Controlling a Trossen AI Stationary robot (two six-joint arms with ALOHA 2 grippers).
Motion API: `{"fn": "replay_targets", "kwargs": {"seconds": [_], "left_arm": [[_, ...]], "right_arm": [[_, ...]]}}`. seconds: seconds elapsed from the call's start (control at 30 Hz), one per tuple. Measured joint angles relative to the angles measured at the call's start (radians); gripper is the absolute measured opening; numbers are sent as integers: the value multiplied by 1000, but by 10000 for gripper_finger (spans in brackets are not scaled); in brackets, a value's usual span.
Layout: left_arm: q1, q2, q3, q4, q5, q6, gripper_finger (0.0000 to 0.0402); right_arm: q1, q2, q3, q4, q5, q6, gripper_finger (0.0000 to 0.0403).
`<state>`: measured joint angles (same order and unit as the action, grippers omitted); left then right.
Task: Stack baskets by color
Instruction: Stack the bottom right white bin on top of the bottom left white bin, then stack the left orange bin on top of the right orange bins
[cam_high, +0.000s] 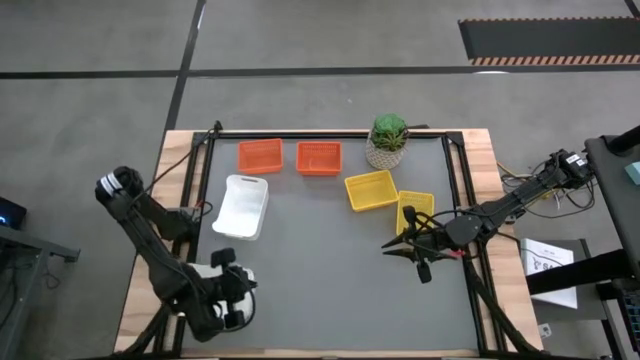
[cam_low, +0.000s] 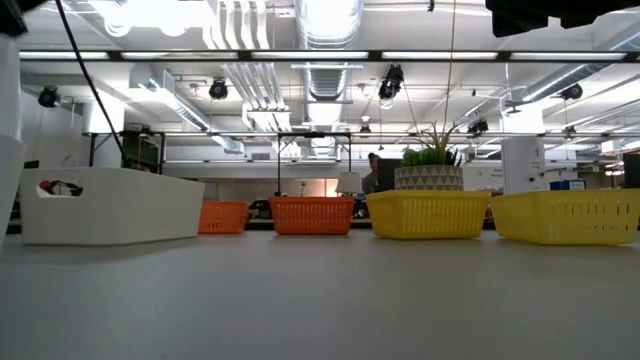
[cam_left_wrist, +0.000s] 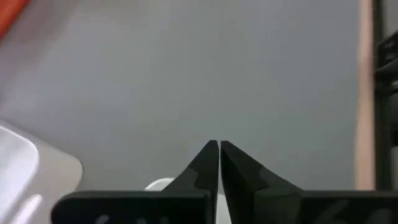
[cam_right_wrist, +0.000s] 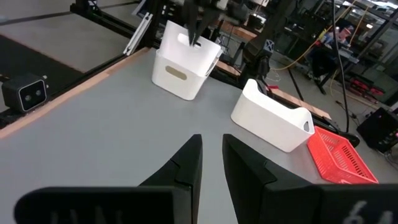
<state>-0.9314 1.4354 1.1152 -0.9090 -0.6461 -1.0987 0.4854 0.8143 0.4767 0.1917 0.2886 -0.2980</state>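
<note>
Two orange baskets (cam_high: 260, 155) (cam_high: 319, 157) stand at the far edge, and two yellow baskets (cam_high: 371, 190) (cam_high: 414, 210) lie right of centre. A white basket (cam_high: 241, 207) rests at the left. Two more white baskets stand at the near left, one tilted and set partly into the other. My left gripper (cam_right_wrist: 195, 38) hangs shut over the upper basket's rim. In the left wrist view its tips (cam_left_wrist: 218, 148) show nothing between them. My right gripper (cam_right_wrist: 211, 146) hovers narrowly open and empty, just on the near side of the right yellow basket. My left gripper comes down from above over the upper near-left white basket's top rim (cam_right_wrist: 189, 45). Its shut tips hold nothing between them. Whether they touch the rim I cannot tell.
A potted green plant (cam_high: 388, 140) stands at the far edge, right of the orange baskets. A black frame (cam_high: 330, 134) runs around the grey mat. The mat's middle and near right (cam_high: 340, 280) are bare.
</note>
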Motion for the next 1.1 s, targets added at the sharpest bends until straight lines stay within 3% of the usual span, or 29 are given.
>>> {"fn": "replay_targets", "kwargs": {"seconds": [0.13, 0.27, 0.37, 0.8, 1.1], "left_arm": [[5, -10, -56, 62, 76, -62, 0], [-1, -24, -31, 47, 150, -69, 0], [0, -38, -21, 58, 61, -65, 0], [13, -26, -53, 68, 43, -12, 0], [195, -26, -24, 71, 28, 145, 0]], "right_arm": [[0, 0, 0, 0, 0, 1, 57], [0, 0, 0, 0, 0, 3, 57], [0, 0, 0, 0, 0, 3, 57], [0, 0, 0, -4, 0, 3, 57], [0, 0, 0, -4, 0, 3, 57]]}}
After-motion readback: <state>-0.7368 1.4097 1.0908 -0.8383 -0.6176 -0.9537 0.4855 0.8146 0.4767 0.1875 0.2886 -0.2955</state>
